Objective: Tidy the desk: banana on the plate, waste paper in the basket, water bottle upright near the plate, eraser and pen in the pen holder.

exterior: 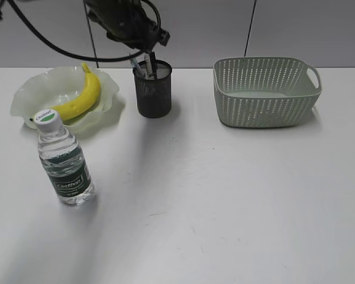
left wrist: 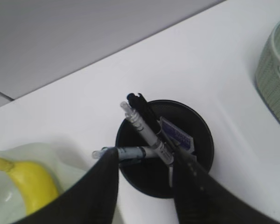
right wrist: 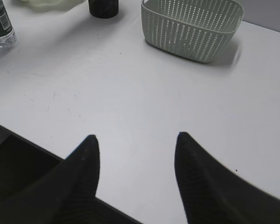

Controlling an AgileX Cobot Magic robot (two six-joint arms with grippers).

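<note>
Left wrist view shows the left gripper (left wrist: 144, 163) open above the pen holder (left wrist: 164, 148), pen (left wrist: 147, 131) inside. Right gripper (right wrist: 135, 142) open, empty. Next: withdraw clear.

My black left gripper (left wrist: 142, 161) hangs from its cable-draped arm with jaws parted, while my black right gripper (right wrist: 135, 140) hovers high, fingers spread wide.

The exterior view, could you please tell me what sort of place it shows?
Probably a lab desk staged as an office: a plain white desk against a grey wall, a mesh pen holder, a perforated basket, and a robot arm overhead.
</note>
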